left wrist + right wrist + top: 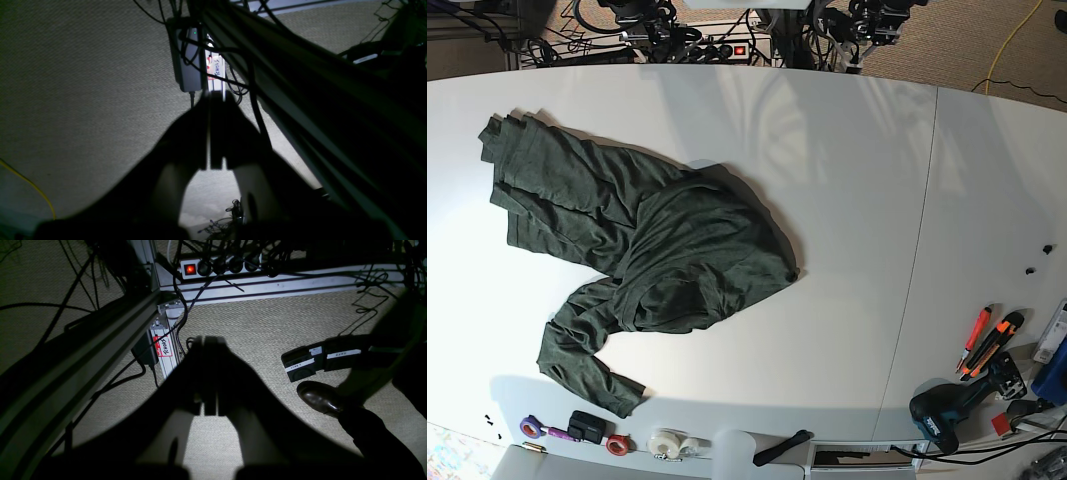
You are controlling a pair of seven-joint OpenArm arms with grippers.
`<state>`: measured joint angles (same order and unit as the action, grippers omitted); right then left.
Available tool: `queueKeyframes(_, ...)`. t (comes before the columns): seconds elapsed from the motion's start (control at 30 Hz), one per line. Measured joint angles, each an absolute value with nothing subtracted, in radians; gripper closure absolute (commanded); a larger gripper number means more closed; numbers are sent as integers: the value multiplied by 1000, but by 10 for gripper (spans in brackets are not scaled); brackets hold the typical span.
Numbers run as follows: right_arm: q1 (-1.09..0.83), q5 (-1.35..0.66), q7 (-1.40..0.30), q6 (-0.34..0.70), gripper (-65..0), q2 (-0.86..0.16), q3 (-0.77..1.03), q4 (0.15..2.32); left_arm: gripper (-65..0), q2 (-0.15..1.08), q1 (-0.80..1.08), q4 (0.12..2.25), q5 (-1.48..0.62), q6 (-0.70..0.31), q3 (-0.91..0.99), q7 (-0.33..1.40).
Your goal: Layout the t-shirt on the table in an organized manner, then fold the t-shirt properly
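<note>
While both grippers hang shut and empty, the t-shirt (657,260) lies crumpled on the table (867,200)

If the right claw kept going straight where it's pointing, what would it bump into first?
Probably the metal frame post with the red "hello" sticker, or the carpet just beside it. The shut right claw aims toward the floor there, though depth is hard to judge.

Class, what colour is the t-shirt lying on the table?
Dark heathered green; the t-shirt shows best in the base view.
</note>
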<state>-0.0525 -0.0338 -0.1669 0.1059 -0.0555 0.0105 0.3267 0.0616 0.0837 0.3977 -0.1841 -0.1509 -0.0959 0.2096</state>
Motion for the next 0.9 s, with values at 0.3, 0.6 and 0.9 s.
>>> queueKeyframes(0.3,-113,-35,-159,113,0,-82,10,381,0,91,212,555,-184,-147,-96,110)
queueKeyframes(0.6,-363,-140,-197,116,0,-168,10,706,0,176,460,867,-301,-121,-95,109)
queueKeyframes(0.9,-707,-233,-223,110,0,-237,10,1186,0,321,765,1308,-378,-294,-96,117)
